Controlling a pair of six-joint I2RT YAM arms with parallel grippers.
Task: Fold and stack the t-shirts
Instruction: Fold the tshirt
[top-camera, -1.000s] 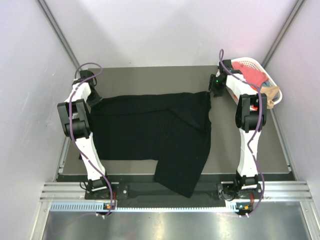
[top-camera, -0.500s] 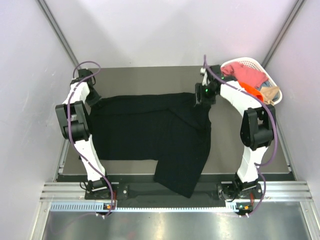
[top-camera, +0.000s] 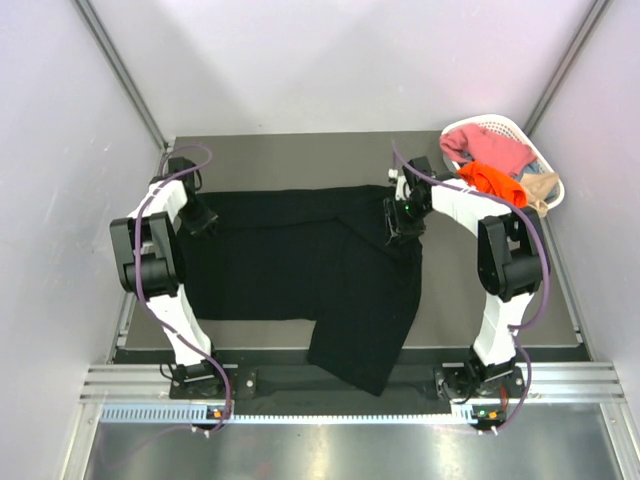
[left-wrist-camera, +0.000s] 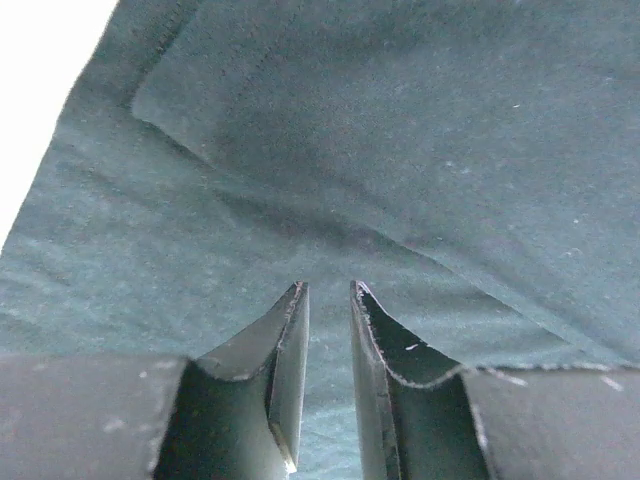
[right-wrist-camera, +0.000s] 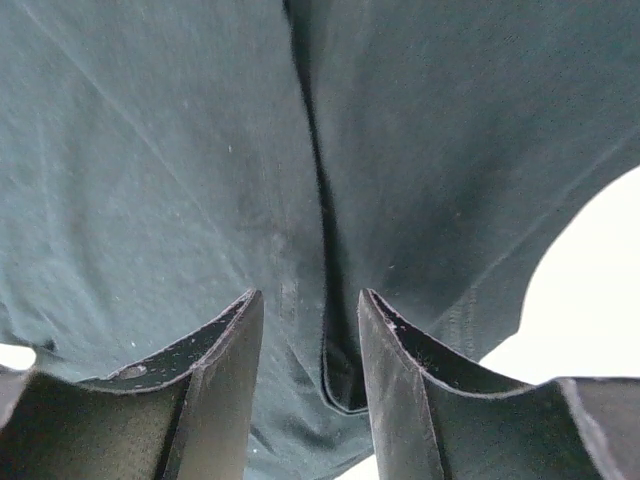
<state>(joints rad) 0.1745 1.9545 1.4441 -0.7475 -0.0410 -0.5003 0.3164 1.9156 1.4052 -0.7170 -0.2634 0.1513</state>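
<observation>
The black t-shirt, soft matte knit, lies spread beneath both grippers, its long axis running from one to the other, each arm at its own far corner. The right gripper stands parted astride a raised crease running straight ahead. The left gripper shows only a slim gap, and I cannot tell whether it pinches cloth

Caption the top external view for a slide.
Left claw and right claw near the far corners of the black t-shirt; white basket far right.
</observation>
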